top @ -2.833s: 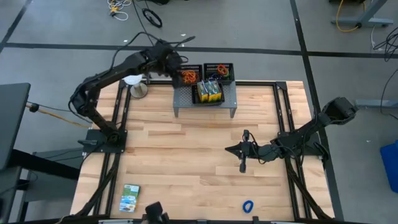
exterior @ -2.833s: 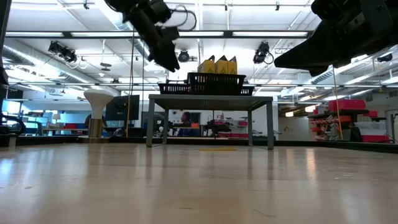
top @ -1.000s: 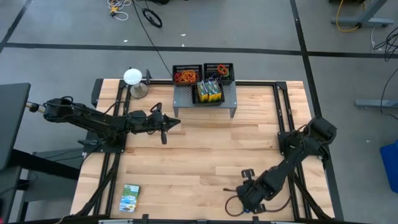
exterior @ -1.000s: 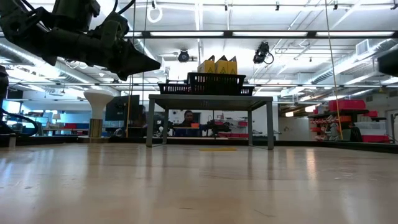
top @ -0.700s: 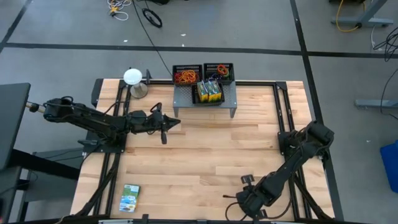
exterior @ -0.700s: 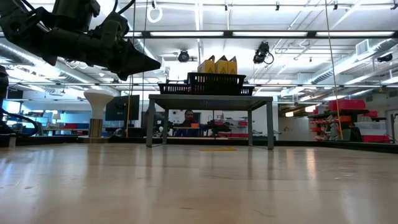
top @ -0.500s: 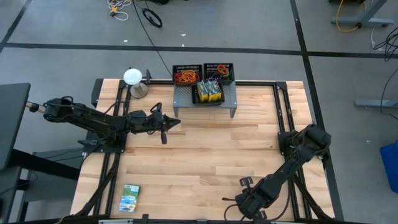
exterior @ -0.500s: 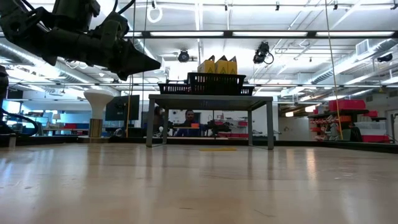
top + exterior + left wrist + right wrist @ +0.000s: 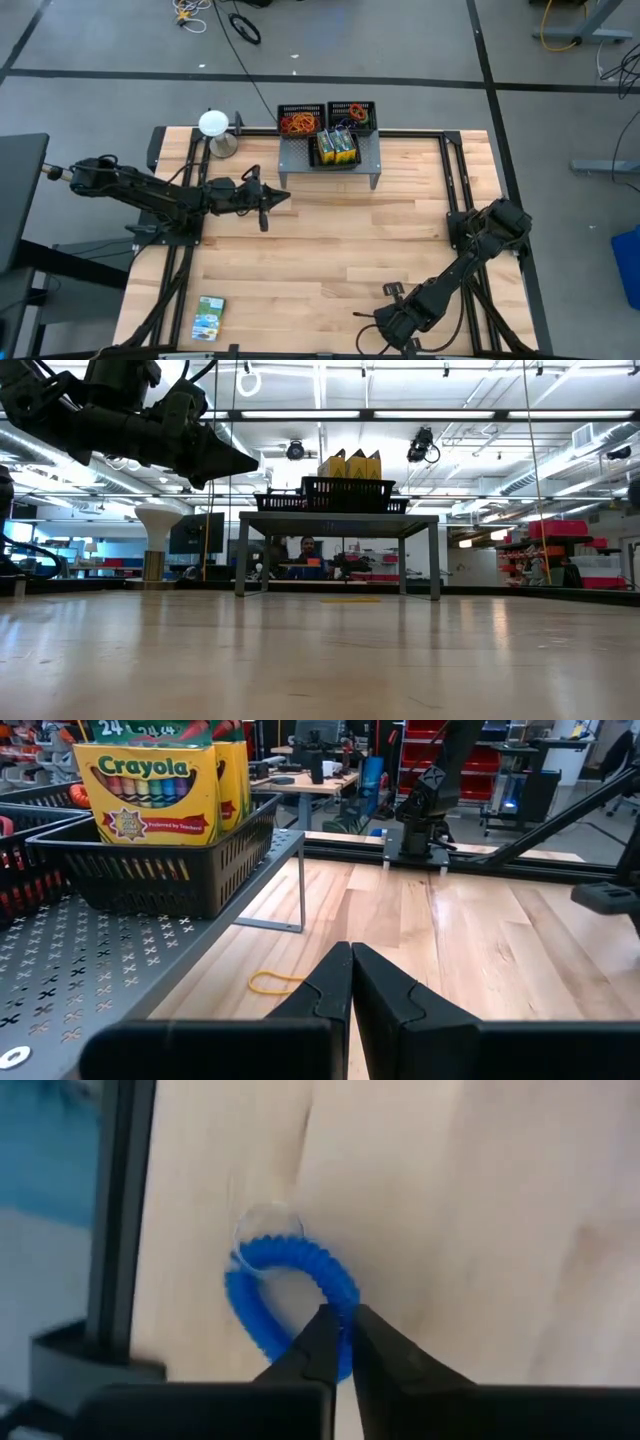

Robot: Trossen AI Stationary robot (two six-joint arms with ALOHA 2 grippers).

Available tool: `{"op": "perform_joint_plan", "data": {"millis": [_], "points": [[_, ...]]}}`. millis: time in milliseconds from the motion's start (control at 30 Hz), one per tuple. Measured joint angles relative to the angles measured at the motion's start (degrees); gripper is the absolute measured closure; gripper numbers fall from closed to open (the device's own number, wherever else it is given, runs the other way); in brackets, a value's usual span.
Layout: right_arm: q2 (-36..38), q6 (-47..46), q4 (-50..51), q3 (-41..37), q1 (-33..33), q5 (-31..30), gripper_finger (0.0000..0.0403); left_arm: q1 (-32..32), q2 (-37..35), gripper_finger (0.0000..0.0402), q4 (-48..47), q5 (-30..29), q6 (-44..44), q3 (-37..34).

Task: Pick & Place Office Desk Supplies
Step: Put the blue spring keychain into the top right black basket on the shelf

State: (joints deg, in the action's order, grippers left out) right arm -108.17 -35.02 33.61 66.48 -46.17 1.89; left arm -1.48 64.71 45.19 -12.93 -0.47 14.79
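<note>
A blue ribbed loop [image 9: 262,1260] lies flat on the wood at the table's near edge, right of the middle. My right gripper [image 9: 341,1320] points steeply down and is shut on it; in the high view the right arm [image 9: 430,300] covers the loop. My left gripper [image 9: 287,197] hangs shut and level, left of the grey shelf [image 9: 330,165], holding nothing. On the shelf stand black mesh trays [image 9: 300,120] with orange bands, and crayon boxes [image 9: 148,795]. A green-white box [image 9: 210,318] lies flat at the near left. An orange band [image 9: 275,983] lies under the shelf's edge. My right gripper pinches one side of the blue loop's ribbed strand [image 9: 333,1285] between its two fingers, which lie across the strand. The fingers come from above, pointing steeply down. The loop lies flat on the table.
A white flat-topped piece on a stand [image 9: 213,125] stands at the far left corner. Dark rails [image 9: 185,200] run along the table's left and right sides. Bare wood [image 9: 340,240] lies between the shelf and the near edge. People sit in the room beyond the table [image 9: 305,550].
My right arm has sunk a little and moved toward the table's near edge, over the spot where the blue loop lies.
</note>
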Motion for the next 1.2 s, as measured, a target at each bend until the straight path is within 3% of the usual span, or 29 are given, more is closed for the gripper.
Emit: {"op": "perform_joint_plan", "data": {"millis": [467, 667, 933, 1100, 1200], "points": [[14.8, -1.2, 2.3, 0.0, 9.0, -12.8, 0.0394, 0.0, 0.0, 0.0384, 0.0, 0.0, 0.0, 0.0], [22.6, 2.3, 6.5, 1.1, 18.5, -19.8, 0.0396, 0.0, 0.0, 0.0384, 0.0, 0.0, 0.0, 0.0], [31.2, 14.3, 7.3, 13.7, 34.9, -25.6, 0.0396, 0.0, 0.0, 0.0384, 0.0, 0.0, 0.0, 0.0], [32.4, 23.1, 8.1, 19.8, 45.3, -22.4, 0.0396, 0.0, 0.0, 0.0384, 0.0, 0.0, 0.0, 0.0], [32.3, 26.4, 11.5, 17.9, 46.4, -18.4, 0.0396, 0.0, 0.0, 0.0384, 0.0, 0.0, 0.0, 0.0]]}}
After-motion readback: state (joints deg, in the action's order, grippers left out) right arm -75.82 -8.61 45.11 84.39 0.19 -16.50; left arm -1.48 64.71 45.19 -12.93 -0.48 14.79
